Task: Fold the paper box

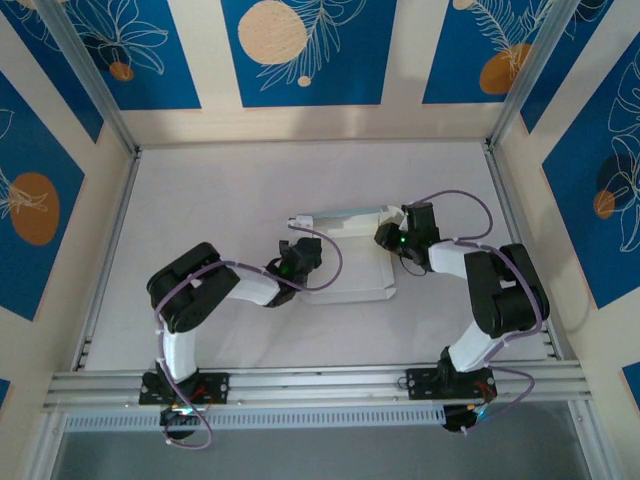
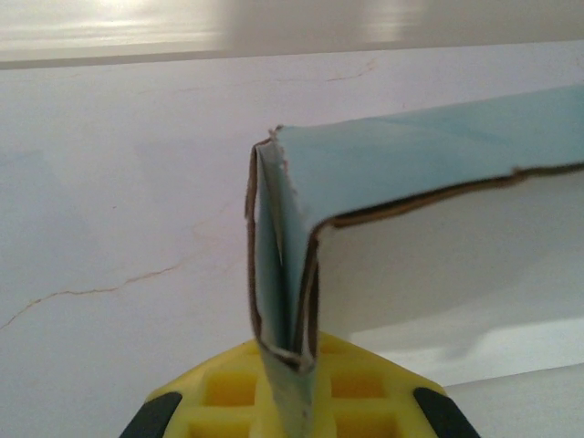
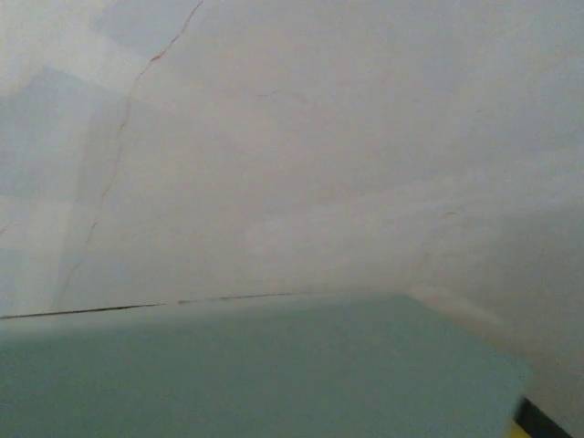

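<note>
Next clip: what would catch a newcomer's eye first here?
Both arms meet at the paper box in the middle of the white table, framed by blue leaf-patterned walls. In the left wrist view, the left gripper is shut on a folded corner of the pale green card. The right gripper sits near the box's far right corner.

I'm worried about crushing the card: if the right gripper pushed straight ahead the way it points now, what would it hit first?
Most likely the paper box: its pale green panel lies close in front of the right gripper. Depth is unclear.
</note>
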Action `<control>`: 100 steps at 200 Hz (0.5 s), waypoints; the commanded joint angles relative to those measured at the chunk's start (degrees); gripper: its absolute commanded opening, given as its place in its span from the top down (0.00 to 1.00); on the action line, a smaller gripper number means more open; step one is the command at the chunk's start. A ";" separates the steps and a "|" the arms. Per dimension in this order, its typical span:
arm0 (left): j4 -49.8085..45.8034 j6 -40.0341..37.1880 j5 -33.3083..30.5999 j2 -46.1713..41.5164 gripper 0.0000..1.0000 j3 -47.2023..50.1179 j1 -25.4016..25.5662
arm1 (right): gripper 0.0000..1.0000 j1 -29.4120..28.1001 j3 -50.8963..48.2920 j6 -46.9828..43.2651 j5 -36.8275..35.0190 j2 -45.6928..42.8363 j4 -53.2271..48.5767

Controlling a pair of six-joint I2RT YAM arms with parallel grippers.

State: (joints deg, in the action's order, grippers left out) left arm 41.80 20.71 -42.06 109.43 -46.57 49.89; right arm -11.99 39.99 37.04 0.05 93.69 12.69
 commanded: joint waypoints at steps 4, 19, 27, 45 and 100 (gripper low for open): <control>-10.25 1.26 4.32 3.98 1.00 1.65 0.03 | 0.67 -0.38 1.21 0.38 5.92 0.27 2.02; -10.31 1.25 4.45 4.07 1.00 1.66 0.03 | 0.69 -0.98 1.73 -0.92 5.56 -0.66 1.03; -10.27 1.26 4.36 4.04 1.00 1.66 0.03 | 0.69 -1.31 2.09 -1.80 5.14 -1.10 0.26; -10.26 1.29 4.36 3.95 1.00 1.66 0.03 | 0.69 -2.05 3.36 -3.84 3.47 -2.01 -2.58; -10.16 1.53 4.30 3.73 1.00 1.91 0.04 | 0.69 -2.31 5.27 -3.95 5.39 0.62 -4.00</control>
State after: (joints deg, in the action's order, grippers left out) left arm 41.67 21.43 -43.03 109.47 -46.57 49.82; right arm -13.26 42.83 34.54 2.39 92.97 9.82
